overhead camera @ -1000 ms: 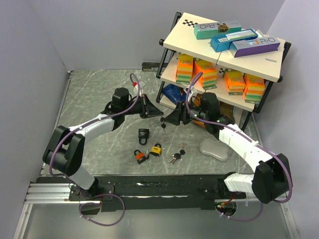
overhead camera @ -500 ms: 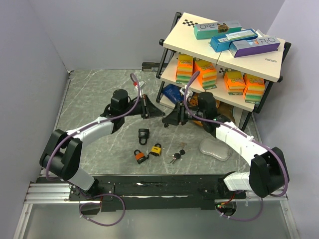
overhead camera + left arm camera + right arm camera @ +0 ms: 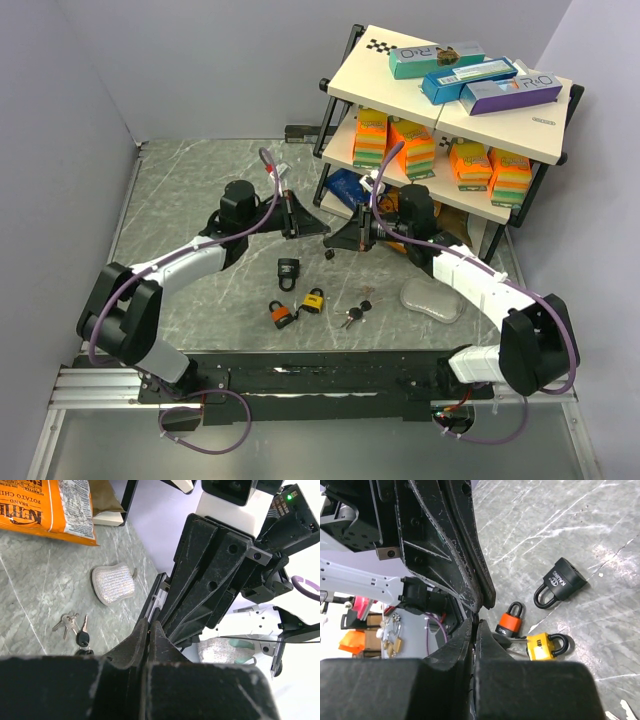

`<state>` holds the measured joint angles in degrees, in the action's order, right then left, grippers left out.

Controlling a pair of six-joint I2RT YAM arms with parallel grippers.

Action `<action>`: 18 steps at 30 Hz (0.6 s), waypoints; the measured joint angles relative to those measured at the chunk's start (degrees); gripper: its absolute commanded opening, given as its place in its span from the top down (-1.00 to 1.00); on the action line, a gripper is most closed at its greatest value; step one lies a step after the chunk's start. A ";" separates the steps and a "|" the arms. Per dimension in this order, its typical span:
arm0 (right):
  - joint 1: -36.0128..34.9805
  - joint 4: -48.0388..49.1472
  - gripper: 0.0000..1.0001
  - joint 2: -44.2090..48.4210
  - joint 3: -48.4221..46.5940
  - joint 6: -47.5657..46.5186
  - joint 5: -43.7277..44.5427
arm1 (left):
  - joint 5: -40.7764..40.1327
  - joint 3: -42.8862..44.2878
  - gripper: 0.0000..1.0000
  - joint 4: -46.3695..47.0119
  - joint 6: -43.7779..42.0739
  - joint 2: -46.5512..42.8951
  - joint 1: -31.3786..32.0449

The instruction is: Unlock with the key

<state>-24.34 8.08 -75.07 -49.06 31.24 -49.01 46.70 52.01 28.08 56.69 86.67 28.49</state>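
While both arms reach inward, bench [image 3: 170,200]: grey, marbled.
Left gripper [image 3: 148,627]: fingers pressed together, its tip meeting the right one above mid-bench.
Right gripper [image 3: 474,626]: fingers together; whether they pinch anything, cannot tell.
Black lock [image 3: 288,270]: lying below the tips.
Orange lock [image 3: 281,315], yellow lock [image 3: 314,300]: side by side, nearer the bases.
Keys [image 3: 355,312]: bunch on bench, just right of yellow lock, untouched.
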 measured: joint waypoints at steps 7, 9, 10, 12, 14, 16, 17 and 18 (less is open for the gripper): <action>0.00 -0.37 1.00 0.22 0.02 -0.07 1.05 | -0.79 -0.04 -0.53 -0.90 -0.57 -0.50 0.15; 0.00 -2.14 1.00 0.92 0.02 -0.92 3.13 | -1.09 -0.02 -0.71 -2.32 -1.42 -1.07 0.44; -0.02 -3.93 1.00 1.84 0.02 -1.73 5.57 | -1.66 0.04 -0.75 -3.74 -1.77 -1.57 0.61; 0.22 -7.69 1.00 4.15 0.00 -3.17 10.19 | -3.67 0.44 -0.81 -8.31 -3.85 -2.93 1.11; 0.72 -11.06 1.00 6.80 0.02 -4.48 14.40 | -8.20 0.87 -0.90 -14.25 -6.16 -5.38 1.84; 1.88 -14.32 1.00 10.08 0.02 -5.84 18.49 | -18.38 1.38 -0.93 -22.71 -8.50 -9.99 3.34; 2.56 -15.47 1.00 11.80 0.04 -6.40 20.37 | -22.77 1.38 -0.93 -25.97 -9.27 -12.35 4.33; 3.17 -16.28 1.00 13.49 0.33 -6.95 21.88 | -29.38 1.27 -0.93 -29.29 -9.75 -15.39 5.73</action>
<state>-21.17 -8.21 -61.58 -48.73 24.29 -27.14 17.32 53.28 -1.21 46.94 71.29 34.22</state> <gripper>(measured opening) 0.026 0.960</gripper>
